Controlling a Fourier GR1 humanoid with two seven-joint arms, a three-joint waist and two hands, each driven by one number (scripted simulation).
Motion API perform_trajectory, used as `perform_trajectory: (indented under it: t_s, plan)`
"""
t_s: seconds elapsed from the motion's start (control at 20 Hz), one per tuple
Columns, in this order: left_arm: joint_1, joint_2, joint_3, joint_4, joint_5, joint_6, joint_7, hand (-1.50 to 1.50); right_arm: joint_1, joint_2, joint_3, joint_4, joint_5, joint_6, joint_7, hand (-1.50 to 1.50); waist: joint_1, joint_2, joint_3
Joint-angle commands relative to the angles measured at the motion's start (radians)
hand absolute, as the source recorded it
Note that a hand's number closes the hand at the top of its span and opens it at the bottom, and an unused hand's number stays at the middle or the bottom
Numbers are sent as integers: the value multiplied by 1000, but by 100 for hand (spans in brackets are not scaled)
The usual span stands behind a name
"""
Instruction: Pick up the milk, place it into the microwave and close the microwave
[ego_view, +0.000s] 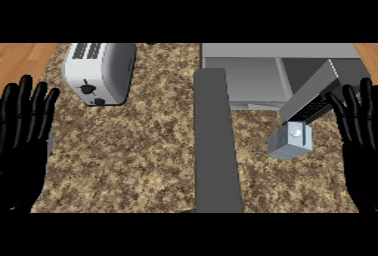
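- The milk (289, 144) is a small grey-blue carton with a white round cap (296, 132). It stands on the counter (133, 160) right of centre, just in front of the microwave (251, 80). Its faces look plain, and no writing can be made out on them.
- No hand touches the milk, and bare stone lies in front of it and on both sides.
- The microwave sits at the counter's far right with its cavity open towards the viewer. A slanted grey front section carries a dark button panel (317, 107), whose markings are too small to read.
- The microwave door (215, 150) stands swung out as a long grey slab. It runs from the cavity's left edge down to the counter's near edge and splits the worktop into a left and a right part. The milk is on the right part.
- The right hand (359, 135) rests at the right edge beside the milk but apart from it, fingers straight and pointing up, holding nothing.
- The left hand (22, 135) rests at the left edge, fingers spread upward, released.
- A white toaster (100, 70) sits at the far left.
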Motion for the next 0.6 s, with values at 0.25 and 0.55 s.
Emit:
perform_trajectory:
  t_s: [0.25, 0.55]
  plan:
    - [-127, 38, 128, 263, 85, -71, -113, -150, -156, 29, 62, 3, 77, -42, 64, -150, -6, -16, 3]
    - [67, 7, 125, 89, 112, -51, -2, -150, -46, 27, 165, -131, 100, -8, 221, -150, -1, -19, 3]
